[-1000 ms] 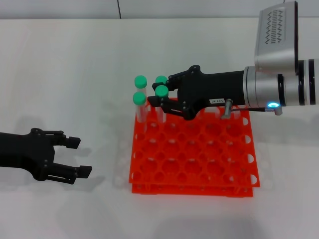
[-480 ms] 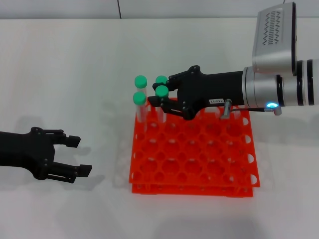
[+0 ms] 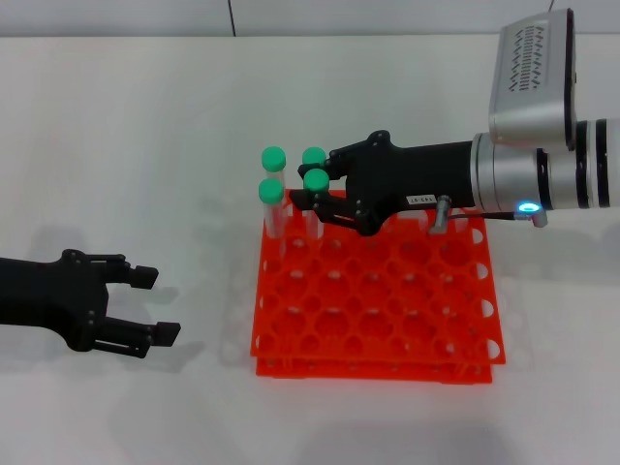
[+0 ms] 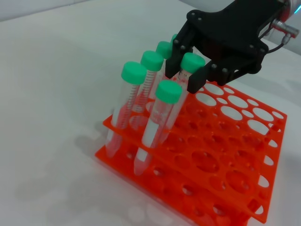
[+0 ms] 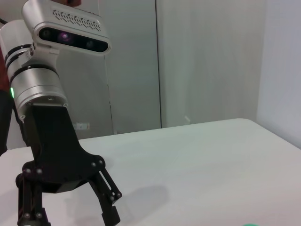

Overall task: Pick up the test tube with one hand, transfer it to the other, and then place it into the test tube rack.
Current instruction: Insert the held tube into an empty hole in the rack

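Observation:
The orange-red test tube rack point(image 3: 387, 300) stands mid-table. My right gripper point(image 3: 312, 188), the black one with the white label and blue light, reaches over the rack's far left corner. It is shut on a test tube point(image 3: 315, 178) just under its green cap, and the tube stands upright with its lower end in a rack hole. The left wrist view shows the same grip point(image 4: 186, 70) on that tube point(image 4: 193, 61) above the rack point(image 4: 235, 155). My left gripper point(image 3: 157, 305) is open and empty, low over the table to the left of the rack; it also shows in the right wrist view point(image 5: 70, 217).
Other green-capped tubes point(image 3: 274, 158) point(image 3: 270, 192) point(image 3: 313, 154) stand in the rack's far left holes, close around the held one. In the left wrist view several such tubes point(image 4: 134, 73) lean slightly. The rest of the holes are empty. The table point(image 3: 126, 145) is white.
My left gripper has not moved. My right gripper and the tube have barely moved.

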Robot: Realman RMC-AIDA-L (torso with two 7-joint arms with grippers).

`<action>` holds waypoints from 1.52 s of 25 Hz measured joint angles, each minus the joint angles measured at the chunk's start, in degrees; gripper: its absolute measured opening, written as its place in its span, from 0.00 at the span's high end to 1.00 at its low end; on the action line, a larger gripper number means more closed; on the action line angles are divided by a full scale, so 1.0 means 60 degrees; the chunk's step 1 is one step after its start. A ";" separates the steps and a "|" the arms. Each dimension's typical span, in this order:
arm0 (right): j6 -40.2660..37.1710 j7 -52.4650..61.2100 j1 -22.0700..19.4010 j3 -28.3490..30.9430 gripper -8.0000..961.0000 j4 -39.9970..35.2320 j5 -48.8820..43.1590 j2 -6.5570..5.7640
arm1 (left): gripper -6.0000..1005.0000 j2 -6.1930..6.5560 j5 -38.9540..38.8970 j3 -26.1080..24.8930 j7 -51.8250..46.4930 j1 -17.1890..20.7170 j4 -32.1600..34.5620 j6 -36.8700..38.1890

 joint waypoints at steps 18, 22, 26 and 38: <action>0.0009 0.0019 0.0031 0.0000 0.72 -0.0004 0.0000 -0.0015 | 0.12 0.0000 -0.0005 0.0000 0.0018 -0.0030 -0.0009 -0.0004; 0.0023 0.0023 0.0045 0.0000 0.72 -0.0004 0.0000 -0.0015 | 0.12 0.0000 -0.0003 0.0000 0.0020 -0.0054 -0.0005 -0.0003; 0.0033 0.0024 0.0049 0.0000 0.72 -0.0003 0.0000 -0.0015 | 0.12 0.0000 -0.0001 0.0000 0.0020 -0.0053 -0.0004 -0.0006; 0.0141 0.0024 0.0050 0.0019 0.71 -0.0004 0.0000 -0.0030 | 0.12 0.0000 0.0000 0.0000 0.0020 -0.0049 -0.0004 -0.0032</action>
